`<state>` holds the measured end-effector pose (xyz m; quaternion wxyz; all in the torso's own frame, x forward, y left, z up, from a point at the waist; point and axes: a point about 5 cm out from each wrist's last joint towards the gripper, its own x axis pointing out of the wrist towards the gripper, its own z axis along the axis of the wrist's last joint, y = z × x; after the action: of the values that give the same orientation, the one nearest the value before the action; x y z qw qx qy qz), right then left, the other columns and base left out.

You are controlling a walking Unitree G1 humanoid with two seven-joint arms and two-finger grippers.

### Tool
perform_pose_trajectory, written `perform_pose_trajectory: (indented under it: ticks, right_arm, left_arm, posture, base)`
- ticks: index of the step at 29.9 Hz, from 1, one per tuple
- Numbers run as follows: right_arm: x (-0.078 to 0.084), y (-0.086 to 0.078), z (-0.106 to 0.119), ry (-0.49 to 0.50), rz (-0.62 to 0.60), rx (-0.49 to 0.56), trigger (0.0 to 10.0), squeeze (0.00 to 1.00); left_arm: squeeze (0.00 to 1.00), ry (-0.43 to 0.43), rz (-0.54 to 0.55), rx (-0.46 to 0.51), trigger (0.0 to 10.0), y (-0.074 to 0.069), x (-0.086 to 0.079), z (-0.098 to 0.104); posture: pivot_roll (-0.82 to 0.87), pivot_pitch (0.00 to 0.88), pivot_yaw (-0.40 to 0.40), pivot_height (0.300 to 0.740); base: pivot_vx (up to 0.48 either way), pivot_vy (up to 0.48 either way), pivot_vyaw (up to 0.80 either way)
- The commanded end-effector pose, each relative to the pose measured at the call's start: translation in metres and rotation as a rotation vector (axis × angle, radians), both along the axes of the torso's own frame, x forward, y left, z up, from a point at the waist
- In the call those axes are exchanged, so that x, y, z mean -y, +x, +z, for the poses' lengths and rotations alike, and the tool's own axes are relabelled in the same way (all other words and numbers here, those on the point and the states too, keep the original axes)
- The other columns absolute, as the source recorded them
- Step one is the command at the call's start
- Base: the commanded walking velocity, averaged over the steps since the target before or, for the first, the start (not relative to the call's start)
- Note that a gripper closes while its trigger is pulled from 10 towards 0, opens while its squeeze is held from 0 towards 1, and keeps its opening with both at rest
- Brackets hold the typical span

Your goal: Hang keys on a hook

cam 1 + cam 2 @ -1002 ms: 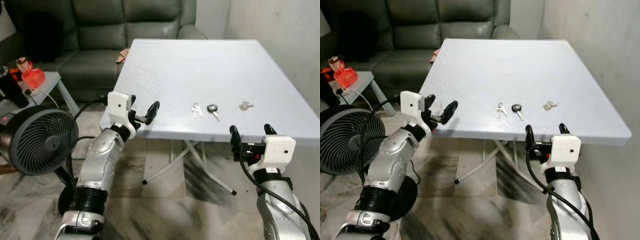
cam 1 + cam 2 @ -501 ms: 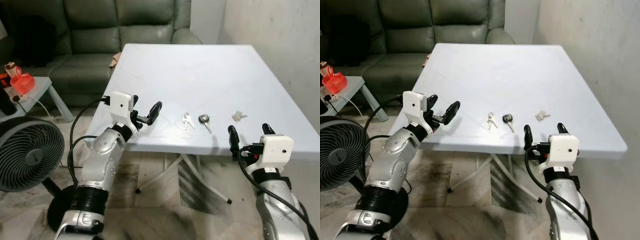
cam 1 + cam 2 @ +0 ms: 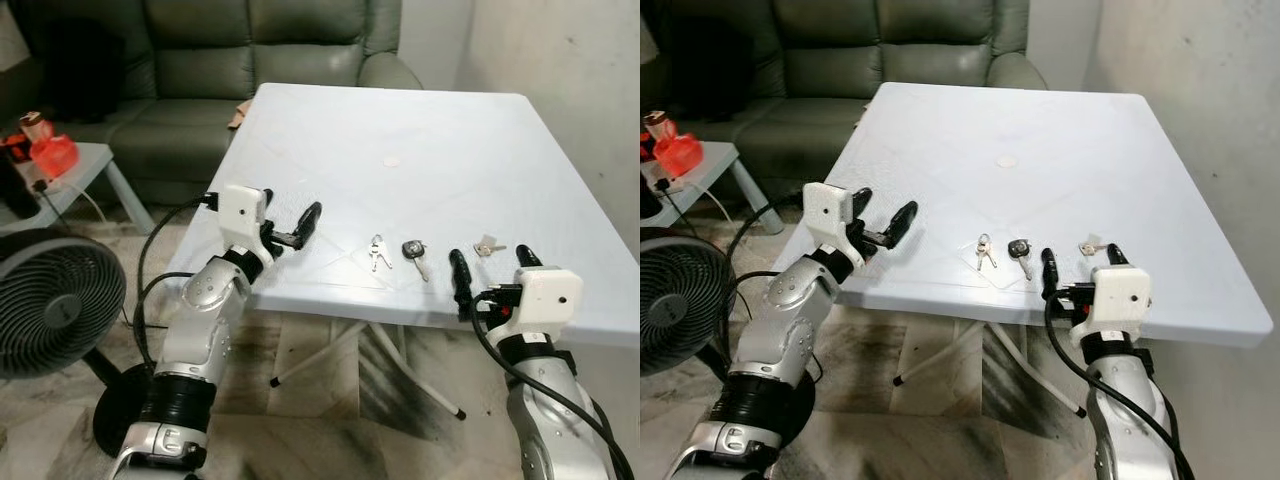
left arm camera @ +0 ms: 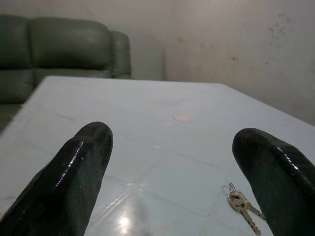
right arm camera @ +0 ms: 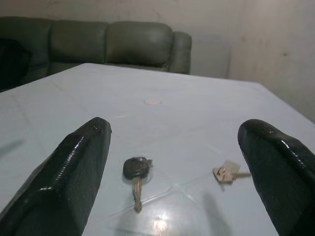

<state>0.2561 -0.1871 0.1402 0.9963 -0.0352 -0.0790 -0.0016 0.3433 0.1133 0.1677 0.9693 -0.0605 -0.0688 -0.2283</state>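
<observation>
Over the surface [image 3: 420,130] edge, the right tool [image 3: 487,272], wide open, has come nearer the keys [image 3: 415,253]; grasp seems next.

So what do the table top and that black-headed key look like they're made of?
The table top looks like white moulded plastic, semi-gloss, going by its soft glare and faint panel lines. The black-headed key seems to have a plastic or rubber head and a dull metal blade.

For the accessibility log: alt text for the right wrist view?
The open right gripper frames a black-headed key and a small key bunch lying on a pale table, with a green sofa behind.
</observation>
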Motion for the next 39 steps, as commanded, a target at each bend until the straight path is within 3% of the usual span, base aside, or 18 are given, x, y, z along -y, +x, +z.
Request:
perform_pose_trajectory:
  ticks: [1, 5, 9, 25, 39]
  right_arm:
    - [0.0063, 0.0055, -0.0016, 0.000, -0.078, -0.053, 10.0, 0.00]
    - [0.0067, 0.0075, -0.0015, 0.003, -0.101, -0.068, 10.0, 0.00]
    - [0.0013, 0.0059, 0.0005, -0.018, -0.040, -0.051, 10.0, 0.00]
    - [-0.0008, 0.0011, -0.0011, -0.012, -0.042, -0.066, 10.0, 0.00]
    - [-0.0007, 0.0011, -0.0015, -0.045, -0.012, -0.075, 10.0, 0.00]
  left_arm:
    - [0.00, 0.017, 0.003, 0.023, 10.0, -0.0017, -0.0014, 0.0028]
    - [0.00, 0.007, -0.008, 0.002, 10.0, -0.0029, -0.0020, 0.0005]
    - [0.00, 0.001, -0.009, -0.001, 10.0, -0.0031, -0.0024, 0.0000]
    - [0.00, -0.004, -0.020, 0.000, 10.0, -0.0022, -0.0008, 0.0022]
    - [0.00, 0.031, -0.023, 0.088, 10.0, -0.0081, 0.0009, 0.0056]
  posture:
    - [-0.11, 0.040, 0.033, 0.740]
    - [-0.11, 0.043, 0.027, 0.740]
    - [-0.10, 0.051, 0.023, 0.740]
    - [-0.11, 0.055, 0.029, 0.740]
    - [-0.10, 0.044, 0.013, 0.740]
  base:
    - [0.000, 0.000, 0.00]
    - [0.000, 0.000, 0.00]
    - [0.000, 0.000, 0.00]
    - [0.370, 0.000, 0.00]
    - [0.024, 0.000, 0.00]
